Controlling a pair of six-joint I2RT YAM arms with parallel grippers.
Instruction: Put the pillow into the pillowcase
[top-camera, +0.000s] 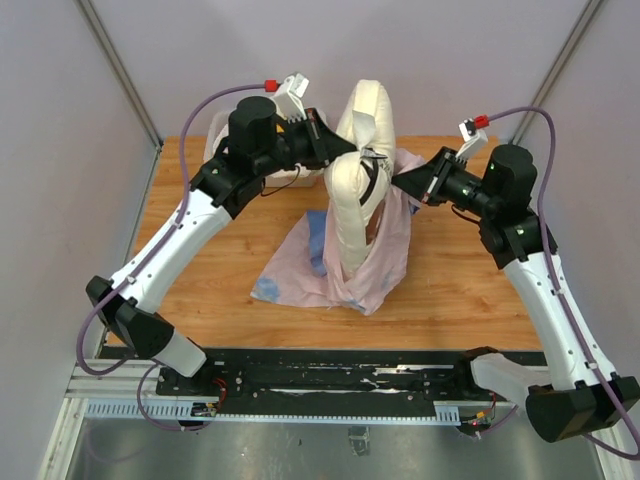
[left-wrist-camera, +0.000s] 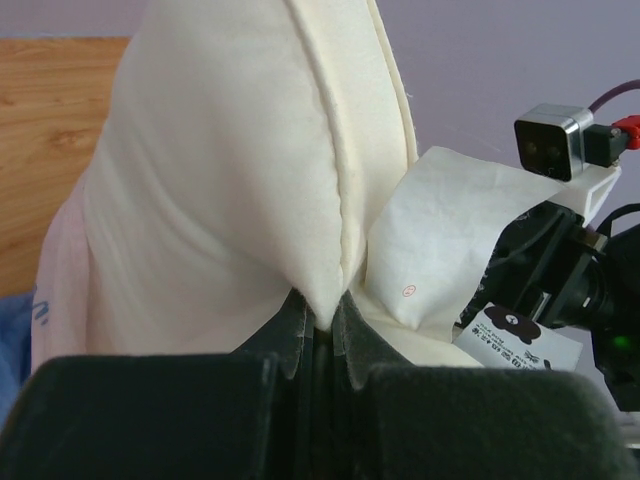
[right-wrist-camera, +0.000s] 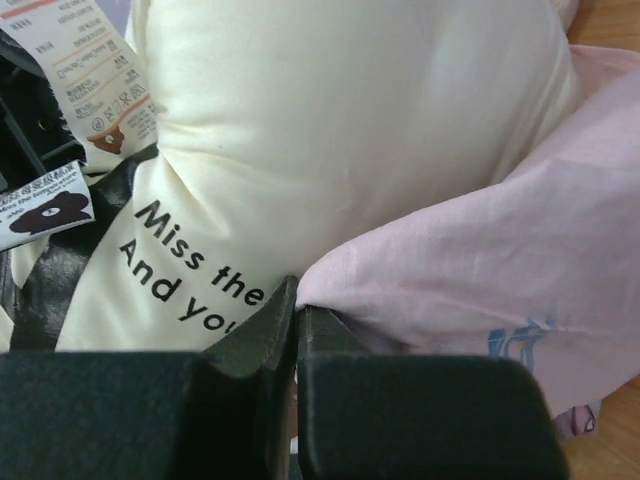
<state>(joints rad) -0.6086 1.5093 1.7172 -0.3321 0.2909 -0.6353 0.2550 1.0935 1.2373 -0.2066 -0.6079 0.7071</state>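
your left jaws are pinched tight on the pillow (left-wrist-camera: 220, 180) at its seam; your right jaws are closed on the pink rim of the pillowcase (right-wrist-camera: 480, 270); between both jaws the pillow stands upright, its lower end inside the pillowcase on the tabletop (top-camera: 470, 290)

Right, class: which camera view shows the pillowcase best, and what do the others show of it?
The top external view: nearly all the pillowcase shows, pink and blue, spread on the table around the upright pillow. The right wrist view shows a pink edge at the fingers; the left wrist view, a pink sliver at the left edge.
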